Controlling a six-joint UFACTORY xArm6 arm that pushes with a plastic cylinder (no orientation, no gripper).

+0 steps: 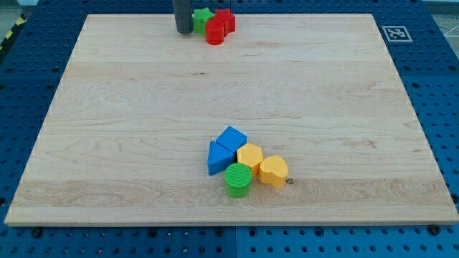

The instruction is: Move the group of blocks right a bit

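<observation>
My tip [183, 31] stands at the view's top, touching the board just left of a small group: a green star block [201, 17], a red cylinder [214, 32] and a red block [226, 20]. A second group lies lower, right of centre: a blue block [232, 137], a blue triangular block [218, 158], a yellow hexagonal block [250, 155], a yellow heart block [273, 170] and a green cylinder [238, 180]. These touch one another. My tip is far from this lower group.
The wooden board [129, 122] rests on a blue perforated table [437, 86]. A black-and-white marker tag [396, 33] sits just off the board's top right corner.
</observation>
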